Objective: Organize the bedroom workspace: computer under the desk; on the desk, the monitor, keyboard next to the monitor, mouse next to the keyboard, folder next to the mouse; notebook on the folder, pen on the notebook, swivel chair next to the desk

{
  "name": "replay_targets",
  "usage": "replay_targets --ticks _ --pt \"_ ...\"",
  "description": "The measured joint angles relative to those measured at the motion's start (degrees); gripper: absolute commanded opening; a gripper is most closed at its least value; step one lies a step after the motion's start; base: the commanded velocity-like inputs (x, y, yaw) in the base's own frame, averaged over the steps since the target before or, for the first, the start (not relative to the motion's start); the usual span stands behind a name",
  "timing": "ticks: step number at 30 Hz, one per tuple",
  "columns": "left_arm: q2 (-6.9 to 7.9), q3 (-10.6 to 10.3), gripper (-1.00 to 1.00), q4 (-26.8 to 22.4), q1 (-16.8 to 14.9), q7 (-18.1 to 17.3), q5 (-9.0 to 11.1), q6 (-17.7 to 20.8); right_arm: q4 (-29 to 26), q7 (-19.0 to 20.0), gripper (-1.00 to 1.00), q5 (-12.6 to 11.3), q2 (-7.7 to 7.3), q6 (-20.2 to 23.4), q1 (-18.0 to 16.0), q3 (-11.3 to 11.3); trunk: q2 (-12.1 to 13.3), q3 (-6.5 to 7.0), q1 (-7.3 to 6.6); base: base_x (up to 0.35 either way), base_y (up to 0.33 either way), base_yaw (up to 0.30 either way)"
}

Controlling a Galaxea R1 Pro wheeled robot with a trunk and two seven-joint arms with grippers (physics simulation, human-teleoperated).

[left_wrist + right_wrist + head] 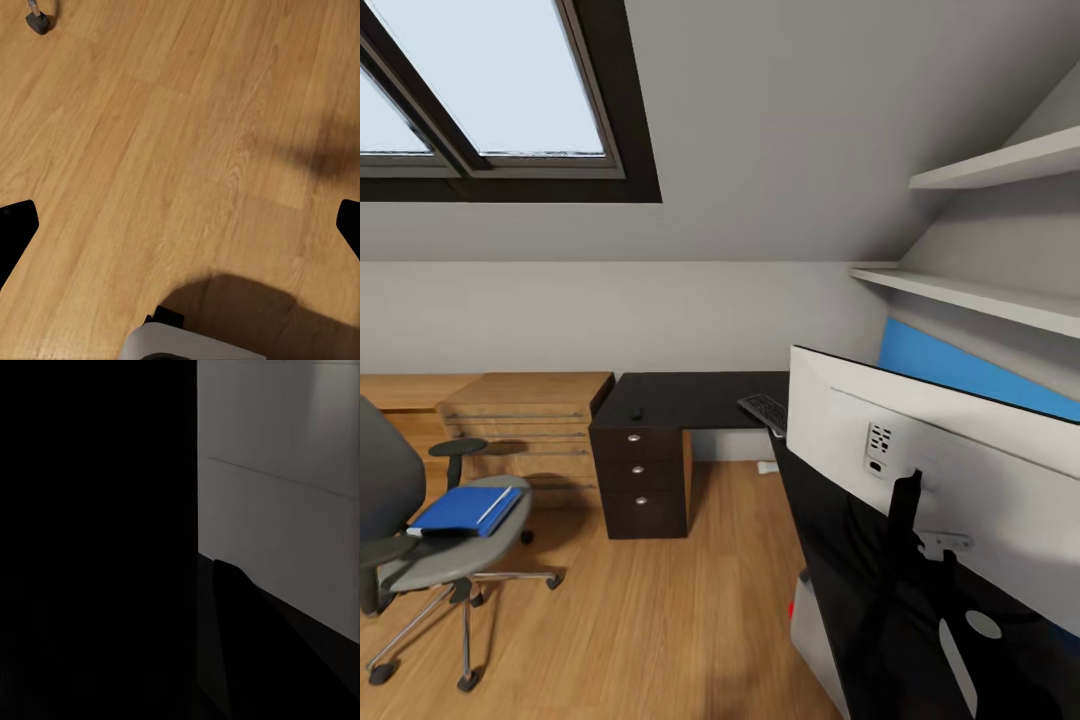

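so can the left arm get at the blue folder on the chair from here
Probably not yet: the folder lies on the swivel chair seat across open floor, and the left gripper points at bare boards.

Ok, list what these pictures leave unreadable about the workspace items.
- Keyboard: head view, its near end is hidden behind the monitor.
- Pen on the folder: head view, too thin to make out.
- Mouse: head view, a tiny dark spot on the black desk.
- Right wrist view: mostly black, jaws unreadable.

Glossy black counter (690,398), smooth matt-white monitor (960,450) back, wood-grain floor (660,620), chrome chair (430,560) legs.
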Motion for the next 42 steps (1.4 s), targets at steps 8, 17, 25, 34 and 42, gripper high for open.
replay_targets --ticks 8,17,25,34,42 --pt "0.02 0.00 1.00 0.00 0.00 0.03 0.01 -0.49 0.07 -0.11 -1.00 0.01 0.03 -0.29 0.00 -0.11 0.01 0.00 0.01 0.061 0.000 0.000" --pt "0.02 0.00 1.00 0.00 0.00 0.04 0.01 -0.88 0.12 -0.10 -1.00 0.02 0.12 -0.31 -0.01 -0.15 0.01 0.00 0.01 0.001 0.000 0.000" --pt "0.02 0.00 1.00 0.00 0.00 0.04 0.02 -1.19 0.36 -0.15 -1.00 -0.07 0.14 -0.25 0.00 -0.07 0.01 0.00 0.01 0.000 0.000 0.000" --pt "0.02 0.00 1.00 0.00 0.00 0.04 0.01 -1.20 1.50 -0.23 -1.00 -0.22 0.25 -0.69 -0.02 0.00 0.00 0.01 0.01 0.000 0.000 0.000" --pt "0.02 0.00 1.00 0.00 0.00 0.04 0.01 -1.26 1.79 -0.22 -1.00 0.06 0.29 -1.80 0.00 0.08 0.01 0.00 0.01 0.000 0.000 0.000"
